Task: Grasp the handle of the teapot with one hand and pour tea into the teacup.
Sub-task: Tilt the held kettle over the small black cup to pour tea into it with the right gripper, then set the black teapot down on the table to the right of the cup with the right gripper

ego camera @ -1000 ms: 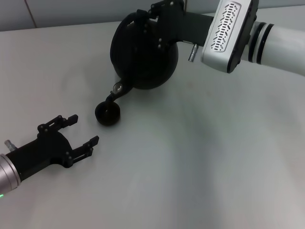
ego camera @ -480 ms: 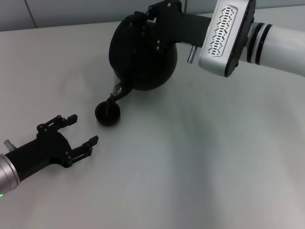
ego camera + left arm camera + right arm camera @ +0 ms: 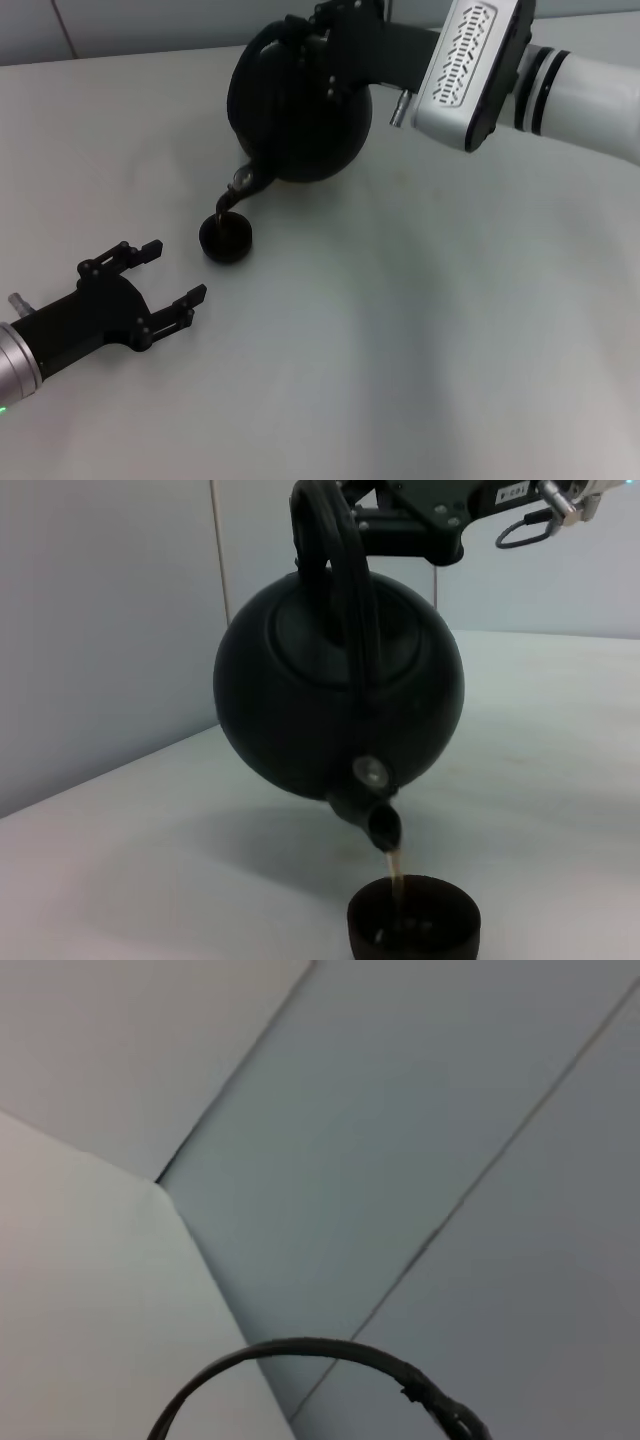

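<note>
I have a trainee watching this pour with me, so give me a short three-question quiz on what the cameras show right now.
1. True or false: tea is running from the spout into the teacup.
2. Which gripper holds the teapot by its handle? A) left B) right C) both
3. Fill in: the left gripper rests low over the table, its fingers ____, holding nothing.

Key:
1. True. The left wrist view shows a thin stream falling from the spout into the teacup.
2. B. The right gripper grips the handle at the top of the tilted teapot.
3. open
</note>
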Tool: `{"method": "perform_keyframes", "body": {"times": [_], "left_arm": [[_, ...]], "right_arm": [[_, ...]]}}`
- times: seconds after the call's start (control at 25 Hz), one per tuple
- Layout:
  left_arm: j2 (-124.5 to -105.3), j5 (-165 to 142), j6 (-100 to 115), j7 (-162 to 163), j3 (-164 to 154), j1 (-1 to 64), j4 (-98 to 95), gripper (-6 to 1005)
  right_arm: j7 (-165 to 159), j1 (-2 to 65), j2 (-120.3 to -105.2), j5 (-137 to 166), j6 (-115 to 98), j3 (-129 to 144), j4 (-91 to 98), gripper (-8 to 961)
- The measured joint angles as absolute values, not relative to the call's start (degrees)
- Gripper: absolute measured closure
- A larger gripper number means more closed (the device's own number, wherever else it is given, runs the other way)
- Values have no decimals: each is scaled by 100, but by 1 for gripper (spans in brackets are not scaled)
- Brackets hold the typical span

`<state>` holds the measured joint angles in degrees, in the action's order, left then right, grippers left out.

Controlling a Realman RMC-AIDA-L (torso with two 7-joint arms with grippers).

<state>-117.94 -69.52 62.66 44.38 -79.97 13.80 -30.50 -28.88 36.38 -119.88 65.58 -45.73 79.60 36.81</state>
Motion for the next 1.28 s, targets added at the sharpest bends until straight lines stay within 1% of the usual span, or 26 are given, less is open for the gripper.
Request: {"method": "perform_keyframes", "body": {"times": [0.44,0.6,0.64,0.8,0.92,1.28], "left_arm": [[-11795,-6952,6267,4438,-7982,1371,-3101,228],[-11795,-6952,6270,4438,-7983,1364,-3103,228],[-11795,-6952,6270,4438,-7983,1364,-3103,228],[-11795,-6952,6272,4439,-7986,1362,-3103,228],[-11795,-6952,6274,4438,-7981,1362,-3105,229],[-11802,-6952,6276,4444,-7980,1357,-3112,229]], "right_arm": [[-3819,3439,-11957,6349,-4852,7530,3625,870],[-4468,3161,-11950,6342,-5418,6828,3587,868],[-4468,3161,-11950,6342,-5418,6828,3587,868],[-4679,2767,-11936,6337,-5905,6080,3528,868],[-4683,2614,-11933,6336,-6094,5685,3379,868],[-4571,2502,-11921,6336,-6181,5064,2852,869]]}}
